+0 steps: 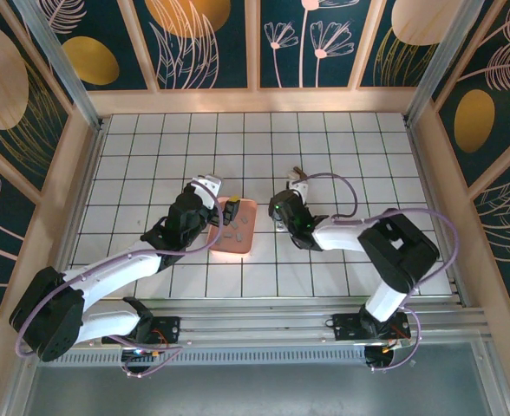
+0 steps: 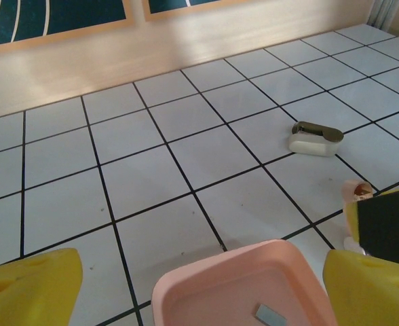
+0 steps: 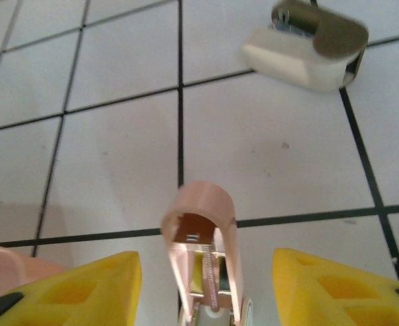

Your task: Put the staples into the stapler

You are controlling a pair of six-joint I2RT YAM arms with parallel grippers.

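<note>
Right gripper [image 3: 206, 288]: fingers spread, standing clear on either side of the pink stapler [image 3: 199, 217], whose magazine gapes with its spring showing. Left gripper [image 2: 199, 292]: spread wide and empty over the pink tray [image 2: 220, 261]. We judge loading not yet done, since the staples [image 1: 235, 224] lie in the tray. We count one stapler, one tray and one cream-and-bronze piece [image 3: 301, 61]. There are about four strips, too small to count for certain.

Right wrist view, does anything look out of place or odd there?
The pink stapler sits opened up between the jaws of the right gripper, spring exposed. A cream-and-olive piece lies alone on the tiles beyond it; what it is I cannot tell.
</note>
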